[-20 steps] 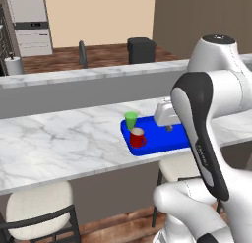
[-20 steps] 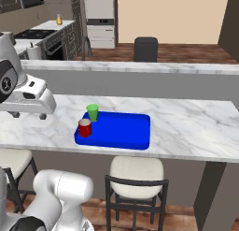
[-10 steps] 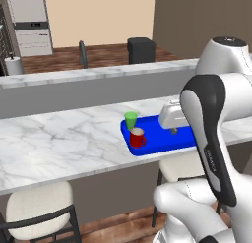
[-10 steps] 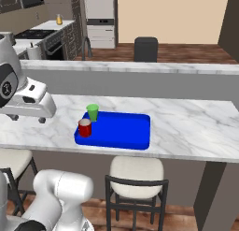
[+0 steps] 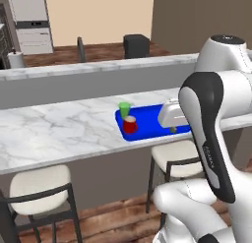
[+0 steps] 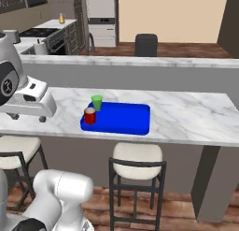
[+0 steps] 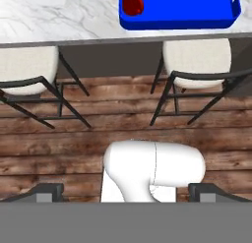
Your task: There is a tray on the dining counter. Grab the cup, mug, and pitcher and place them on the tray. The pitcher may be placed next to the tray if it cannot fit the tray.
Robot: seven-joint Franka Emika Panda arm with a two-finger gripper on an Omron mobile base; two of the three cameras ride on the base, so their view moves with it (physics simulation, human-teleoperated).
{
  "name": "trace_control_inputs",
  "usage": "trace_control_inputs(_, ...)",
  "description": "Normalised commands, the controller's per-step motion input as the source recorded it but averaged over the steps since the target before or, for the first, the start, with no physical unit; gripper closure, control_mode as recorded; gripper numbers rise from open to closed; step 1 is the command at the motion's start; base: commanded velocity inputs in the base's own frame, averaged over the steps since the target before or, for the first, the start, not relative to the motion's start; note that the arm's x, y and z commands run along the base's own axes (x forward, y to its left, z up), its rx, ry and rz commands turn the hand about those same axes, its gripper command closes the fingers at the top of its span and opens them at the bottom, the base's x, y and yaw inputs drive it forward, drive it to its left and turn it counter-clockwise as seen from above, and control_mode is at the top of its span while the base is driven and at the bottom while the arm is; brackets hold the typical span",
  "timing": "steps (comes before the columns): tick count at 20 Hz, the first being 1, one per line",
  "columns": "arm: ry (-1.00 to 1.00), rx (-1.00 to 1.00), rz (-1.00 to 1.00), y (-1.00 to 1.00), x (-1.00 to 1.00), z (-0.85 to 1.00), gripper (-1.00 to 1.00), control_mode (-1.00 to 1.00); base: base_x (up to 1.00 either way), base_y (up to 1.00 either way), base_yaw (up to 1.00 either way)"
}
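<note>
The blue tray [image 5: 147, 120] [image 6: 126, 117] [image 7: 197, 11] lies on the white marble dining counter [image 5: 59, 131] [image 6: 186, 115]. At the tray's left end stand the green cup [image 5: 125, 109] [image 6: 97, 102] and, in front of it, the red mug [image 5: 130, 124] [image 6: 89, 115] [image 7: 133, 2]. My gripper [image 5: 172, 130] [image 6: 29, 118] [image 7: 128, 192] is open and holds nothing. It hangs on my side of the counter's front edge, pointing down at the floor. A small yellow vessel [image 6: 61, 18], perhaps the pitcher, stands on the far kitchen counter.
White-cushioned stools [image 5: 37, 188] [image 6: 137, 155] [image 7: 197, 57] stand tucked under the counter's front edge on a wood floor. A raised grey ledge [image 6: 140, 61] runs behind the counter. Beyond it stand a dark trash bin and the kitchen cabinets.
The whole picture has shifted a little, so the base has moved; the counter now sits a little higher in the right base view. The gripper stays open and empty.
</note>
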Motion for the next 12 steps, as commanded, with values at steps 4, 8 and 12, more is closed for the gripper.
trace_control_inputs(4, 0.00, 0.00, 0.00, 0.00, 0.00, 0.00, -1.00, 1.00, -1.00, -0.51, 0.00)
trace_control_inputs(8, 0.00, 0.00, 0.00, 0.00, 0.00, 0.00, -1.00, 1.00, -0.81, -0.85, 0.00)
trace_control_inputs(12, 0.00, 0.00, 0.00, 0.00, 0.00, 0.00, -1.00, 1.00, -0.31, -1.00, -0.01)
